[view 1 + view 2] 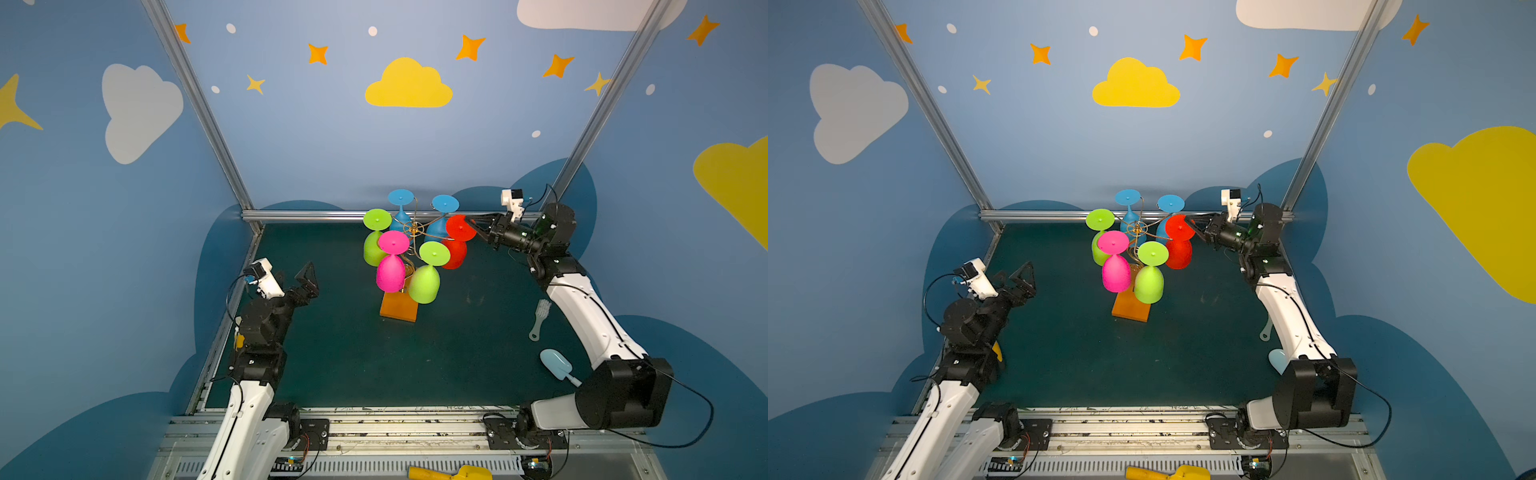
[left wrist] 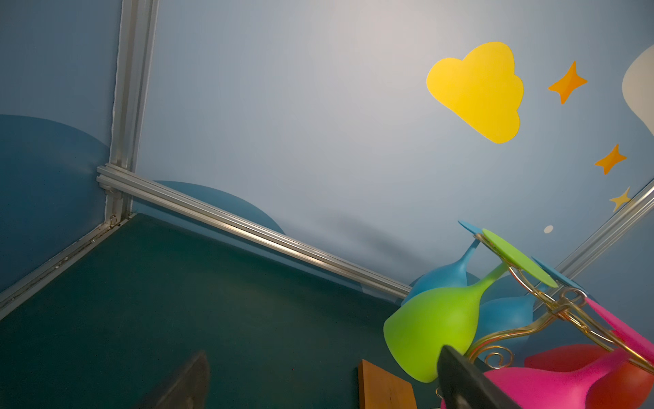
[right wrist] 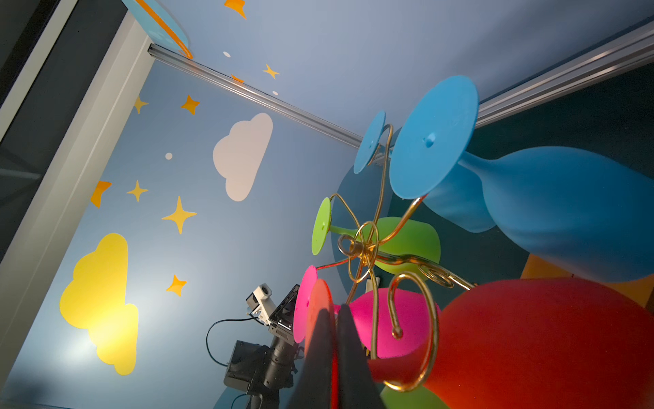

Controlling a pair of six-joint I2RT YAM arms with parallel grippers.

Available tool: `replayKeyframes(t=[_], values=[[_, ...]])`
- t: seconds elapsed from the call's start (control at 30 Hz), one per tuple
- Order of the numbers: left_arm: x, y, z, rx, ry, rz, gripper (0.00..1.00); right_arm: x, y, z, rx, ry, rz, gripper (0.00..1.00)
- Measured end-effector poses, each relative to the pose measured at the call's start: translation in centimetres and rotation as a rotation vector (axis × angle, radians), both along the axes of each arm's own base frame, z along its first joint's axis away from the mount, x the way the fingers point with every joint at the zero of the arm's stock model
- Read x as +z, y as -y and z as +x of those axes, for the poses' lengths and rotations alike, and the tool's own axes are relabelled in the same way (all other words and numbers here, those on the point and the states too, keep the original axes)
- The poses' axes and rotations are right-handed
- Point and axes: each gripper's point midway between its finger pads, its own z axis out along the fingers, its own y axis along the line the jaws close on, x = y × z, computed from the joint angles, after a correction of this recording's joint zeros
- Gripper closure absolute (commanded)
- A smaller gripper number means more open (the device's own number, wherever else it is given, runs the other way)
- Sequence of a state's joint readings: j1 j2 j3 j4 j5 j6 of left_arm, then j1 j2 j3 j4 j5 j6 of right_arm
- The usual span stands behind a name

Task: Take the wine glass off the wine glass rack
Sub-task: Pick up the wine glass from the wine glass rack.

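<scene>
The wine glass rack (image 1: 414,227), thin gold wire on an orange-brown wooden base (image 1: 399,309), stands mid-table in both top views with several coloured glasses hanging upside down. On its right side hangs a red wine glass (image 1: 455,253). My right gripper (image 1: 469,222) is shut on the edge of its round foot. In the right wrist view the dark fingers (image 3: 348,340) pinch the red foot, and the red wine glass (image 3: 548,336) has its stem inside a gold scroll arm (image 3: 417,340). My left gripper (image 1: 296,276) hangs open at the left, apart from the rack and holding nothing.
Pink (image 1: 390,270), green (image 1: 428,278) and blue (image 1: 401,203) glasses crowd the other arms. A white brush (image 1: 540,318) and a light blue scoop (image 1: 557,365) lie on the mat beside the right arm. A yellow tool (image 1: 449,473) lies beyond the front rail.
</scene>
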State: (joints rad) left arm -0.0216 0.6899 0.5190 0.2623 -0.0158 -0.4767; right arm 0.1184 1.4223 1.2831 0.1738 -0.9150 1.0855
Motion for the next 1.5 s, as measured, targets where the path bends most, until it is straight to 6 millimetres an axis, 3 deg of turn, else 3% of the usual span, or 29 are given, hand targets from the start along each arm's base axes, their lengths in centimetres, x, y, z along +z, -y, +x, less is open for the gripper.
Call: replayKeyframes(t=[0.73, 1.2, 1.5], values=[[0.2, -0.1, -0.3, 0.003, 0.011, -0.007, 0.01, -0.2, -2.8, -1.0, 0.030, 0.020, -0.024, 1.00], [0.5, -0.1, -0.5, 0.006, 0.022, -0.008, 0.01, -1.6, -4.0, 0.8, 0.041, -0.023, -0.025, 1.00], [0.5, -0.2, -0.5, 0.009, 0.023, -0.008, 0.01, 0.0, -4.1, 1.7, 0.032, 0.024, -0.010, 1.00]])
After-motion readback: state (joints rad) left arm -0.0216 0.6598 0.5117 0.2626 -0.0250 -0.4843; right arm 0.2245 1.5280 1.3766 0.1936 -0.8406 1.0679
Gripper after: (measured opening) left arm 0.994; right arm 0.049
